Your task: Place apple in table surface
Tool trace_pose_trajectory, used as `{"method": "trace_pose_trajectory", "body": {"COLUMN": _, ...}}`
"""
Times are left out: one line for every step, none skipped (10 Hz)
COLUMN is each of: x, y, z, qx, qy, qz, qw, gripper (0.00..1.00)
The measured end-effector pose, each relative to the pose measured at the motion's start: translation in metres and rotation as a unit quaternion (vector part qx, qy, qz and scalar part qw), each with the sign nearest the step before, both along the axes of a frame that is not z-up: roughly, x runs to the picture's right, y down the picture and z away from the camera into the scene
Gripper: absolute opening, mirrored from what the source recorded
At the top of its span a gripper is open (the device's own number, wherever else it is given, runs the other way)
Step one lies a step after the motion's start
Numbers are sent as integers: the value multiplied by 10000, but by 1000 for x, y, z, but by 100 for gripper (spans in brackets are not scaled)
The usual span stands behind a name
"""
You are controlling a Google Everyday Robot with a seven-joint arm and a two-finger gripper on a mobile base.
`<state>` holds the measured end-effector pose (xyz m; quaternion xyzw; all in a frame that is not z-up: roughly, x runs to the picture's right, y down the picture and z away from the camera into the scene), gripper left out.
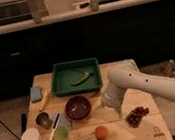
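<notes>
The apple [101, 132], a small orange-red fruit, lies on the light wooden table surface [143, 133] near the front edge, next to a tan block. My white arm reaches in from the right. The gripper [117, 111] hangs below the wrist, just right of the dark red bowl [78, 107] and up and to the right of the apple, not touching it. A bunch of dark grapes [136, 115] lies right of the gripper.
A green tray [76, 77] with a green item stands at the back. A blue sponge [36, 93], a yellow item, a metal cup [43, 119], a green cup [61, 134], a white cup [30, 138] and a brush sit at the left.
</notes>
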<state>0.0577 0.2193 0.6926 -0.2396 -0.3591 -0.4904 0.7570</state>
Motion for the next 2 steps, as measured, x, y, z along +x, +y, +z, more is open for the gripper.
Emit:
{"method": "trace_pose_trajectory", "body": {"x": -6, "y": 12, "z": -2, "qx": -84, "qy": 94, "qz": 98, "qw": 9999, "gripper": 80}}
{"method": "trace_pose_trajectory", "body": {"x": -13, "y": 22, "z": -2, "qx": -155, "qy": 139, "qz": 157, "qw": 9997, "gripper": 80}}
